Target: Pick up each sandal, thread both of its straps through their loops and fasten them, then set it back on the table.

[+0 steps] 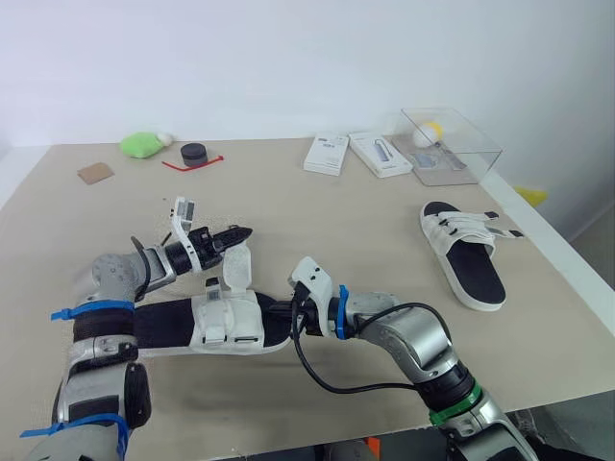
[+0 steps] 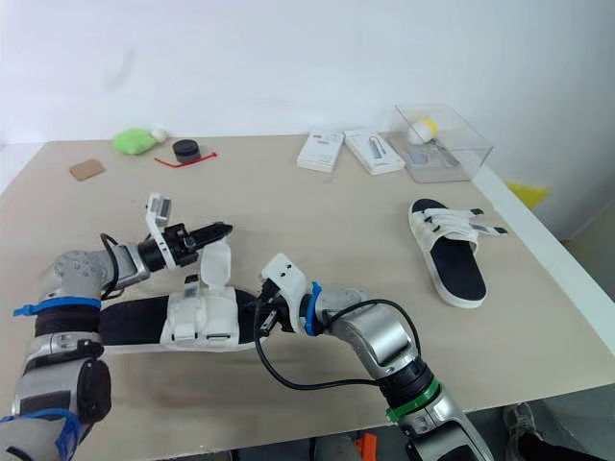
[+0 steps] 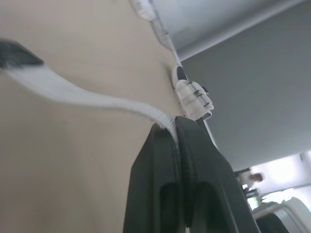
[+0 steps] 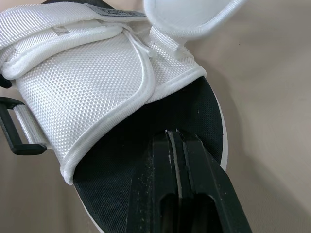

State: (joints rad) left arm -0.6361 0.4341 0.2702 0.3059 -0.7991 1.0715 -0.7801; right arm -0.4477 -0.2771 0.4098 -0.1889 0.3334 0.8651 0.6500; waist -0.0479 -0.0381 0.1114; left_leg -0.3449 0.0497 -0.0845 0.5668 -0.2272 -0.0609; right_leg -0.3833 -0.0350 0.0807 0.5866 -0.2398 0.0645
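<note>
Left gripper (image 1: pixel 240 232) pinches the white woven strap (image 3: pixel 97 99), raised over the white-mesh black-soled sandal (image 1: pixel 226 325) at lower left. Right gripper (image 1: pixel 286 315) presses down on its toe end, steadying it on the beige table (image 1: pixel 336 221). Step: threading. Next: feed the strap through the black plastic loop (image 4: pixel 14 131). The second white-strapped sandal (image 1: pixel 463 252) lies at mid-right.

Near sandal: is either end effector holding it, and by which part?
The left one. The left end effector pinches the white strap of the near sandal; the right end effector only presses down on its sole.

Near sandal (image 1: pixel 231 325) strap (image 1: pixel 236 269) lifted; far sandal (image 1: pixel 465 255) flat
</note>
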